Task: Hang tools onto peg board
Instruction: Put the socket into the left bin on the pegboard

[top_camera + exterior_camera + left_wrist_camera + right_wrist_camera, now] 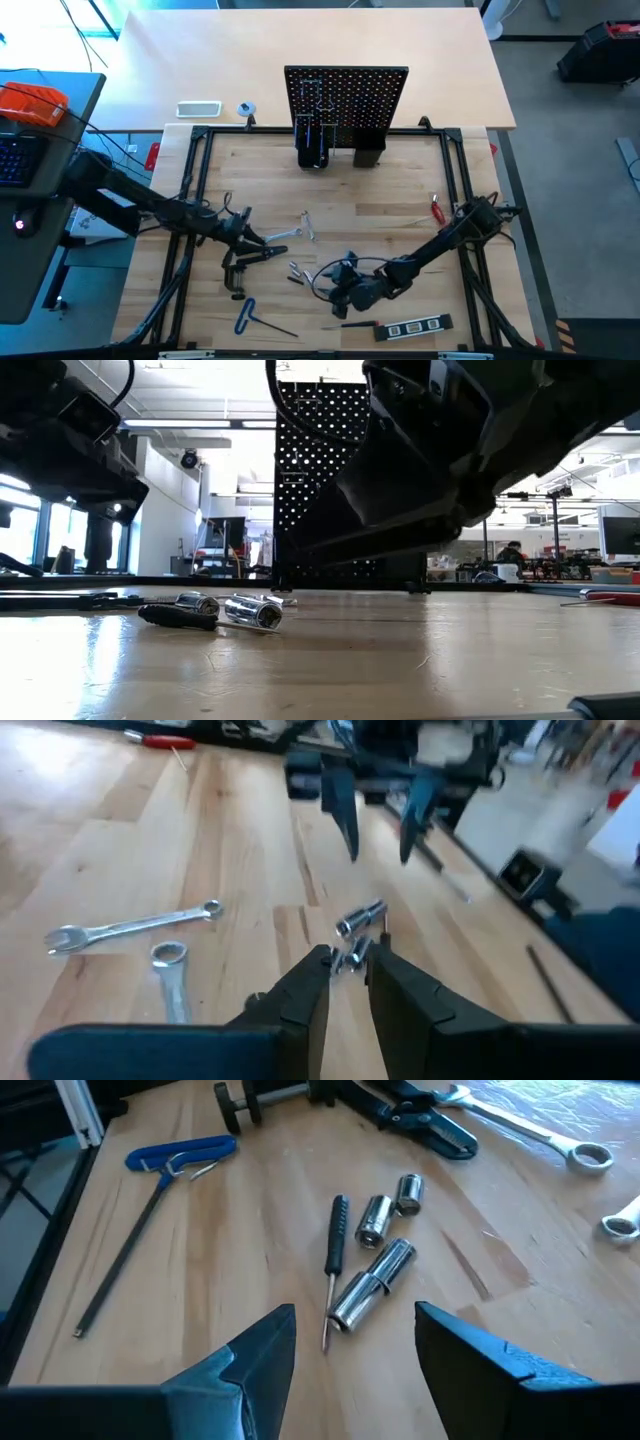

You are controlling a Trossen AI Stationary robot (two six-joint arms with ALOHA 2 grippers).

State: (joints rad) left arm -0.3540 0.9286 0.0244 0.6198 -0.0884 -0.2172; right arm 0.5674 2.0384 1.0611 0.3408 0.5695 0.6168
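Observation:
The peg board [345, 105] stands upright at the table's far middle, with black holder boxes at its base. Tools lie flat on the wood: two silver wrenches [135, 925], a black C-clamp [235, 275], a blue-handled hex key [180, 1155], a marked level [415, 327], several silver sockets [372, 1280] and a small screwdriver [333, 1250]. My right gripper [355, 1340] hovers open just short of the sockets. My left gripper [350, 970] is low over the table near the wrenches, its fingers a narrow gap apart with nothing between them.
Red-handled pliers [437, 208] lie near the right frame rail. A black frame [200, 170] borders the work area. A white tray [198, 108] and a tape roll [246, 109] sit beyond it at the far left. Bare wood lies between the tools and the peg board.

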